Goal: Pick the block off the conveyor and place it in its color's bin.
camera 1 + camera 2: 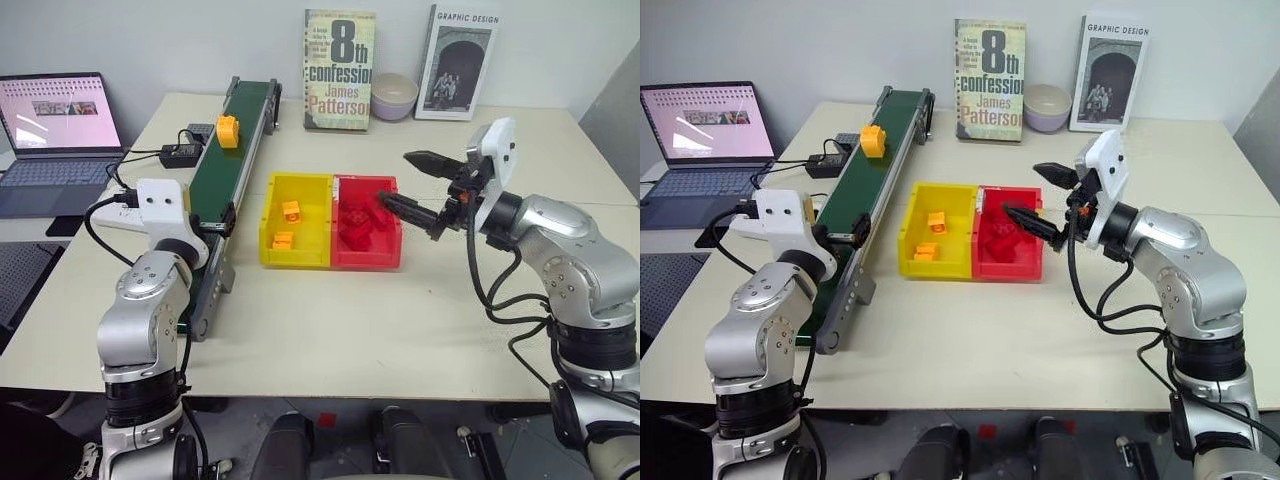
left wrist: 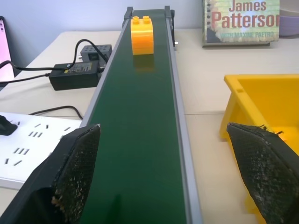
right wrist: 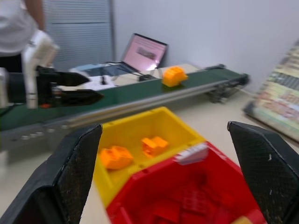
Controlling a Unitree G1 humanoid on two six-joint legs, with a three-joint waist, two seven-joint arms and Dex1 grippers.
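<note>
A yellow-orange studded block (image 1: 228, 130) stands upright on the dark green conveyor (image 1: 222, 172) near its far end. My left gripper (image 2: 170, 172) hovers open over the belt's near part and points along it, well short of the block (image 2: 142, 35). The yellow bin (image 1: 296, 251) sits right of the belt with two orange bricks inside. It is joined to a red tray (image 1: 367, 255) that holds red bricks. My right gripper (image 1: 420, 187) is open and empty above the red tray's right edge, pointing left toward the trays.
An open laptop (image 1: 60, 130) sits at the far left. A black power adapter (image 1: 180, 153) and a white power strip (image 2: 28, 149) lie left of the belt. Two books (image 1: 338, 70) and a bowl (image 1: 394, 95) stand along the back edge. A person (image 3: 18, 28) stands near my left arm.
</note>
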